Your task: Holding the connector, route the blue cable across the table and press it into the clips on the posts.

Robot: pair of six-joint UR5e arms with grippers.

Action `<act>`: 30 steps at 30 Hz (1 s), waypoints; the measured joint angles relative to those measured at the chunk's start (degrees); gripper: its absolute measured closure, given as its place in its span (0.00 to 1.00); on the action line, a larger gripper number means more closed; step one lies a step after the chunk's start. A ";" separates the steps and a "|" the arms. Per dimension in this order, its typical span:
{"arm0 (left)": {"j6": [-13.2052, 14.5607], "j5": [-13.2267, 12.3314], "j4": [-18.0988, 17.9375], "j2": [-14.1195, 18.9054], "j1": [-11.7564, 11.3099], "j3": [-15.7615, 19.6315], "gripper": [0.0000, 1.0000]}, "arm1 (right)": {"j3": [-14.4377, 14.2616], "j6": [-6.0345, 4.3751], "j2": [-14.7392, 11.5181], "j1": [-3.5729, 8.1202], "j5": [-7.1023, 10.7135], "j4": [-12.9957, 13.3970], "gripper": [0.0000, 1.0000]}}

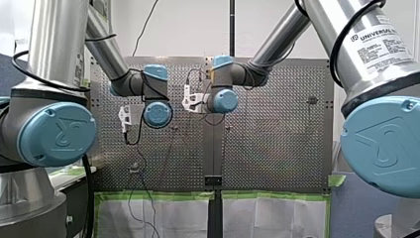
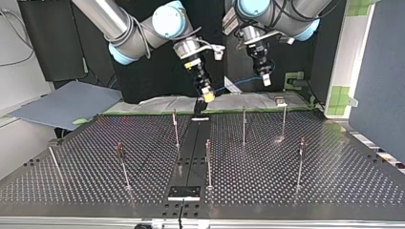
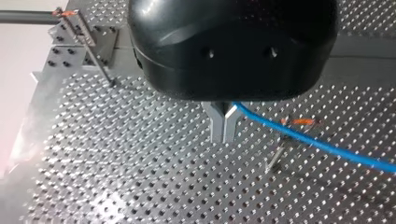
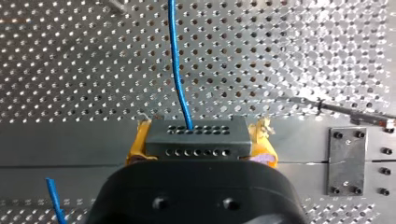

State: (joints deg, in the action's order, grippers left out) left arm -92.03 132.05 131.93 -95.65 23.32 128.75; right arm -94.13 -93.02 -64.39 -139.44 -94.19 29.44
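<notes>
In the right wrist view my right gripper (image 4: 200, 136) is shut on a dark grey connector (image 4: 196, 140), one yellow pad (image 4: 138, 140) on each side. The blue cable (image 4: 177, 70) leaves the connector's face and runs ahead over the perforated table. In the top view that gripper (image 2: 206, 93) hangs above the table's far edge, with my left gripper (image 2: 265, 78) beside it at the right and the cable (image 2: 239, 84) spanning between them. In the left wrist view my left gripper (image 3: 224, 136) has its metal fingers shut, and the blue cable (image 3: 317, 142) comes out at their base.
Several thin posts stand on the perforated table (image 2: 334, 181), among them a post (image 2: 244, 125) and a clip-topped post (image 2: 283, 114) at the far right. A post with an orange clip (image 3: 299, 122) stands below the cable. A dark centre strip (image 2: 191, 148) divides the table.
</notes>
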 joint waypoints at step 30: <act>-2.48 -8.58 7.65 12.69 -11.06 -6.10 1.00 | 14.99 -2.30 4.10 -1.91 1.82 -13.31 1.00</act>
State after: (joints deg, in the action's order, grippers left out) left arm -94.52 123.47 139.58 -82.96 12.26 122.65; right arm -79.14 -95.32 -60.29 -141.35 -92.37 16.12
